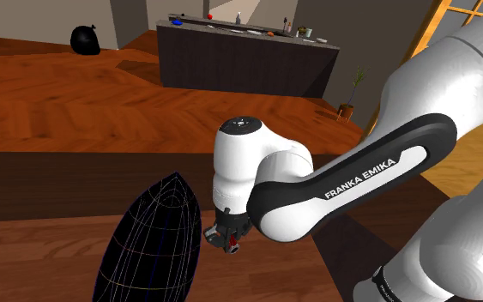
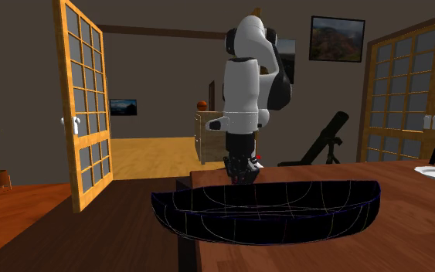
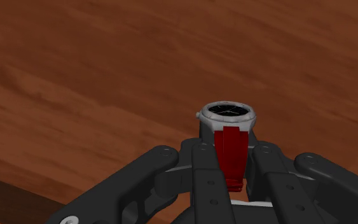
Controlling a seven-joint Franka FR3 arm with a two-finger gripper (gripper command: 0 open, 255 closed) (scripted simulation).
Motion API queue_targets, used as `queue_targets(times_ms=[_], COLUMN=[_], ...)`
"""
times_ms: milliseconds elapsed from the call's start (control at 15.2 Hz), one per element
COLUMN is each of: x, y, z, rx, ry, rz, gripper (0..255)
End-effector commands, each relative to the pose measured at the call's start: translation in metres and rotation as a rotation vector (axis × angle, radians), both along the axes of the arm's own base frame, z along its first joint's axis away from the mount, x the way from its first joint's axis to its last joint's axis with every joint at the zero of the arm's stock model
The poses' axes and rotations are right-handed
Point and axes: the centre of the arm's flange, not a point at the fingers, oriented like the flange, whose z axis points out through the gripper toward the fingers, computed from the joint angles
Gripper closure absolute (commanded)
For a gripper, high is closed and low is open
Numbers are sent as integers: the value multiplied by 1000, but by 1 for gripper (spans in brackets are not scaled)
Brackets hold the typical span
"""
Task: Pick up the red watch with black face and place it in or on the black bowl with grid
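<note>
The gripper (image 3: 231, 167) clamps the red watch (image 3: 227, 113) by its half-hidden strap over the desk (image 3: 95, 70), beside the black bowl (image 1: 149, 244), which the shoulder view's bottom edge cuts off.

The words FRANKA EMIKA stand in white letters along the dark band of the arm (image 1: 364, 176).

The black grid bowl (image 1: 153, 249) is cut off by the shoulder view's bottom edge. Beside the bowl, the red watch (image 1: 232, 246) is mostly hidden under the claw (image 1: 227, 236), only a red scrap showing. In the wrist view its lower strap vanishes between the claw's fingers (image 3: 204, 181).
</note>
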Motion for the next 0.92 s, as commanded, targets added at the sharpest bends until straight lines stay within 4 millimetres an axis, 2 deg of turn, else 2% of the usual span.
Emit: queue_targets(times_ms=[0, 132, 858], x=[0, 0, 0], y=[0, 0, 0], z=[0, 0, 58], rx=[0, 0, 0], ry=[0, 0, 0], rz=[0, 0, 0], gripper=[255, 255, 255])
